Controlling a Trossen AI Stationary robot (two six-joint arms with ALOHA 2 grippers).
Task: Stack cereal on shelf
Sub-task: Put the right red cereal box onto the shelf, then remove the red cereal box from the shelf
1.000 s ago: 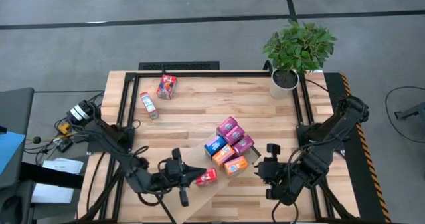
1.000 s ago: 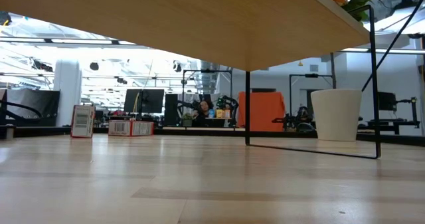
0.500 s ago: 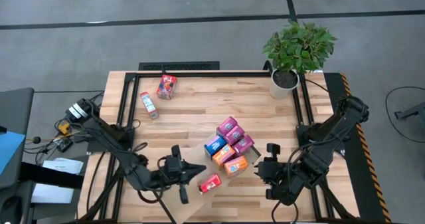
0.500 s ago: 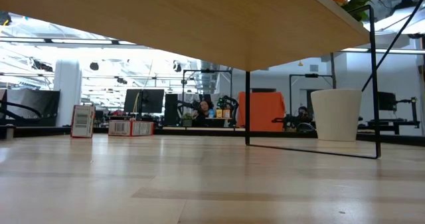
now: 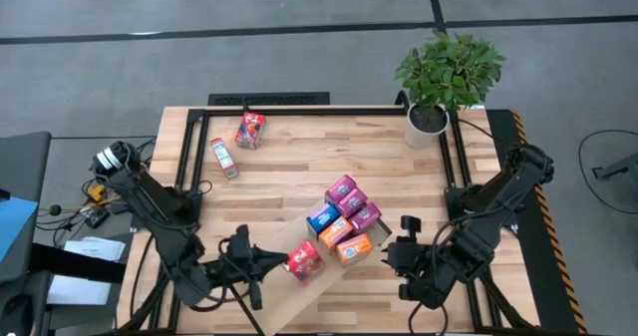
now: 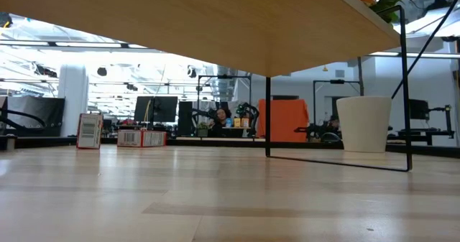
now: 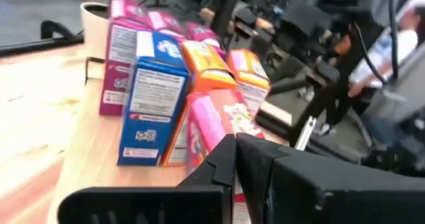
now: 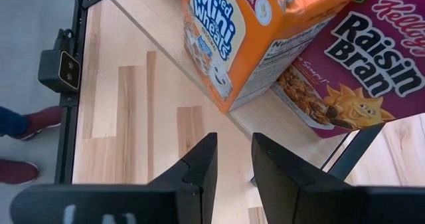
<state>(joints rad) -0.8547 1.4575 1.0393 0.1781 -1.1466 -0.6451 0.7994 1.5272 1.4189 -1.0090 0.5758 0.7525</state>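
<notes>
Left gripper (image 5: 261, 261): it is sitting at the near left of the table, fingers together and gripping nothing; the red box (image 5: 304, 260) is tilting just beside its tip, on the near left end of the shelf (image 5: 324, 284).
Right gripper (image 5: 395, 256): it is waiting at the near right, just beside the shelf end; the fingers (image 8: 199, 164) are standing a little apart with only air between them.
Cereal on shelf: a tight group (image 5: 345, 219) of pink, blue and orange boxes is standing upright on the board, the boxes touching each other; the red one is tilting apart from it on the left.
Cereal off shelf: a red box (image 5: 250, 130) and another box (image 5: 223, 157) are lying at the far left of the table, well apart from the shelf.
Handling: I am judging the boxes light, thin cardboard, a little glossy, easy to tip or dent. Better to pinch across the two narrow sides, near the middle, and softly.
Containers: the white pot (image 5: 427, 124) at the far right is holding a green plant (image 5: 450, 67); nothing else is holding anything.
</notes>
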